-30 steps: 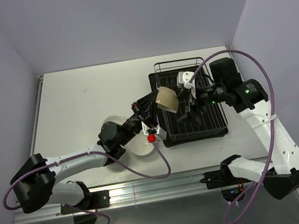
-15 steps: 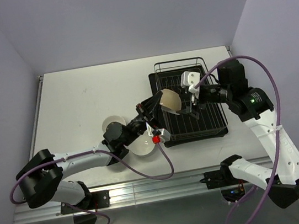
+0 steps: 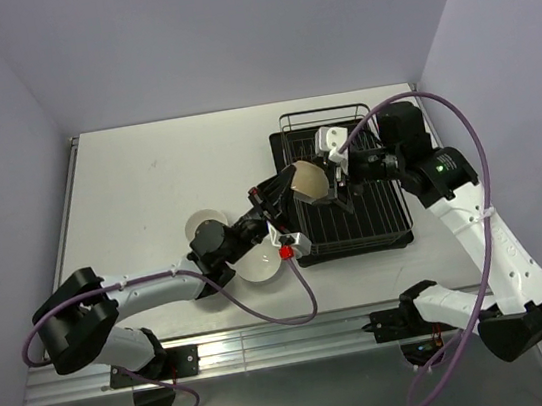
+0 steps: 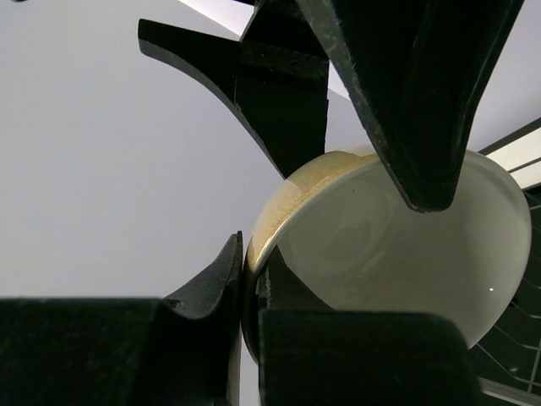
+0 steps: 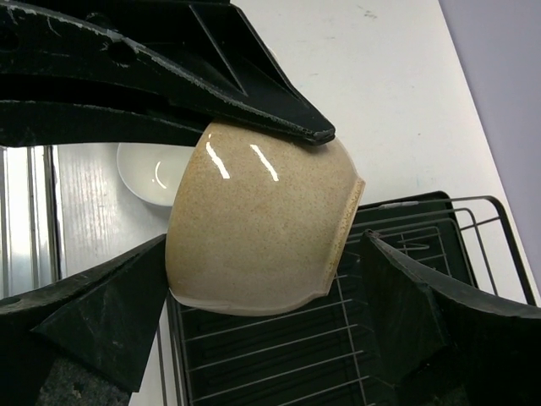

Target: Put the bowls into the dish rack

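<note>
A tan bowl, white inside, hangs tilted over the left edge of the dish rack. My left gripper is shut on its rim, one finger inside and one outside, as the left wrist view shows. My right gripper is open, its fingers on either side of the bowl; there is a gap at the rim side. A white bowl sits on the table, and another lies partly under the left arm.
The rack's wire floor and black tray lie right below the held bowl. Two white bowls show on the table left of the rack. The table's near edge has a metal rail.
My right gripper has moved up and left to the tan bowl and now straddles it. The left gripper has kept hold of the bowl, shifting it slightly over the rack's edge.
</note>
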Action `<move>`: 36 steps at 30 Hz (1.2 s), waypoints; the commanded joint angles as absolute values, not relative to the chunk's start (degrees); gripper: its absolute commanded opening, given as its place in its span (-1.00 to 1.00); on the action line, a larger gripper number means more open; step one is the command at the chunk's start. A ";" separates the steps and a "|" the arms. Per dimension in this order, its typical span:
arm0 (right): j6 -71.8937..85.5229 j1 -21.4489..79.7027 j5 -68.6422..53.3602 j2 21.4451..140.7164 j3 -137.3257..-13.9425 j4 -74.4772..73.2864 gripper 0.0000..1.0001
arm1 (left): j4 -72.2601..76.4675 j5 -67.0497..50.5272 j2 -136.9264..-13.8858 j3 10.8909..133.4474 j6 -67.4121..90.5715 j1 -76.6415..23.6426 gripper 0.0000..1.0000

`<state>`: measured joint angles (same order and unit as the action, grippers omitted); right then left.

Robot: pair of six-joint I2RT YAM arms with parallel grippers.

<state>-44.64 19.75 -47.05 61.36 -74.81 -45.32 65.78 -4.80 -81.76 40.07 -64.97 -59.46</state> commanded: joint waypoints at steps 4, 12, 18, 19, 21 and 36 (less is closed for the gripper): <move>-45.09 20.39 -48.25 62.40 -78.05 -46.04 0.69 | 74.62 -6.77 -81.74 43.94 -65.30 -60.03 -0.99; -45.00 20.65 -48.78 65.21 -79.45 -49.04 0.54 | 75.14 -6.15 -83.23 45.09 -65.21 -60.03 -0.99; -44.91 20.65 -48.96 67.50 -81.48 -52.03 0.43 | 75.85 -6.59 -83.76 44.82 -65.83 -60.03 -1.00; -44.65 20.65 -48.69 67.50 -81.56 -51.94 0.42 | 75.94 -6.50 -83.85 44.82 -65.92 -60.03 -0.99; -44.21 20.65 -48.16 67.59 -81.47 -51.86 0.52 | 75.76 -6.68 -83.85 44.74 -66.00 -60.03 -0.99; -45.70 20.57 -46.67 70.66 -84.46 -56.95 0.37 | 75.59 -6.42 -84.73 44.74 -66.62 -60.03 -0.99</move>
<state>-44.82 20.12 -45.60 69.95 -81.78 -54.92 66.72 -3.55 -85.36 41.19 -65.58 -59.33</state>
